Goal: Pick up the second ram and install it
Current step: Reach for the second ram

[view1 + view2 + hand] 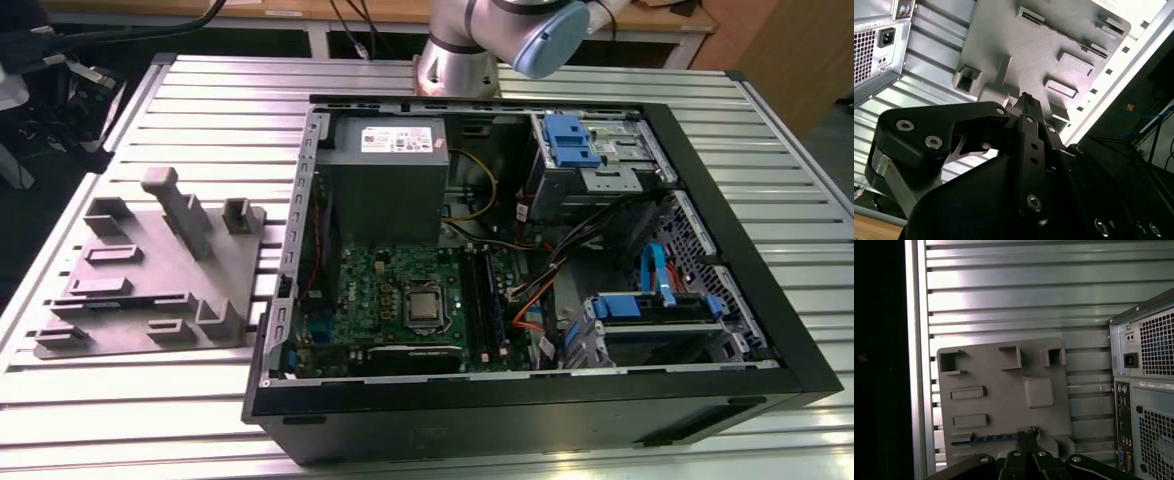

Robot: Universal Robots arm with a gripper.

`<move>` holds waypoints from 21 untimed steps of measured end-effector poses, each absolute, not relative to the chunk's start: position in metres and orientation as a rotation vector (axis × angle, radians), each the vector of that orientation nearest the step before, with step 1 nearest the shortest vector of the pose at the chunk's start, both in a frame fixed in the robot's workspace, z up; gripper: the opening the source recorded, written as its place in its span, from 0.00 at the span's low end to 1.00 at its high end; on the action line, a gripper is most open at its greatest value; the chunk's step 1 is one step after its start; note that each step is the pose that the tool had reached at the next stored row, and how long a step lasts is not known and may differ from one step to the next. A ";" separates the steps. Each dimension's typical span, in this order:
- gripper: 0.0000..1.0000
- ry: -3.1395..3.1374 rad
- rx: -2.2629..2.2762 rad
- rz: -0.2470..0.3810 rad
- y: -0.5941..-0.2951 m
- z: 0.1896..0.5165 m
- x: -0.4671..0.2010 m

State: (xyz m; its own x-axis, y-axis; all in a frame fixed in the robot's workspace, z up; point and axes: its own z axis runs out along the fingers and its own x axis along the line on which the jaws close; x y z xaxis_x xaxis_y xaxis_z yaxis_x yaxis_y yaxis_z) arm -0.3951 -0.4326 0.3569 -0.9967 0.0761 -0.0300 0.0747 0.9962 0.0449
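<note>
Gripper nearest the cameras in both wrist views. Jaws drawn together, next to no gap, nothing visibly held. Fingertips hang above the fixture, not touching it.

Second ram shows as a thin dark strip with a blue end. It sits on the grey fixture plate, along the edge closest to the fingertips, with one end hidden behind them.

Fixture rests on the ribbed aluminium table, just beside the rear of the open PC case, at the exterior view's left. Motherboard lies inside the case. Arm base stands behind the case.
</note>
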 end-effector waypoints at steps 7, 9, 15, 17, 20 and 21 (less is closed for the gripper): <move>0.10 3.107 0.118 0.068 -0.435 0.348 -0.400; 0.10 3.107 0.118 0.068 -0.435 0.345 -0.401; 0.10 3.107 0.118 0.068 -0.437 0.337 -0.407; 0.10 3.107 0.118 0.068 -0.438 0.335 -0.410; 0.10 3.107 0.117 0.068 -0.439 0.332 -0.413; 0.10 3.107 0.117 0.068 -0.440 0.331 -0.414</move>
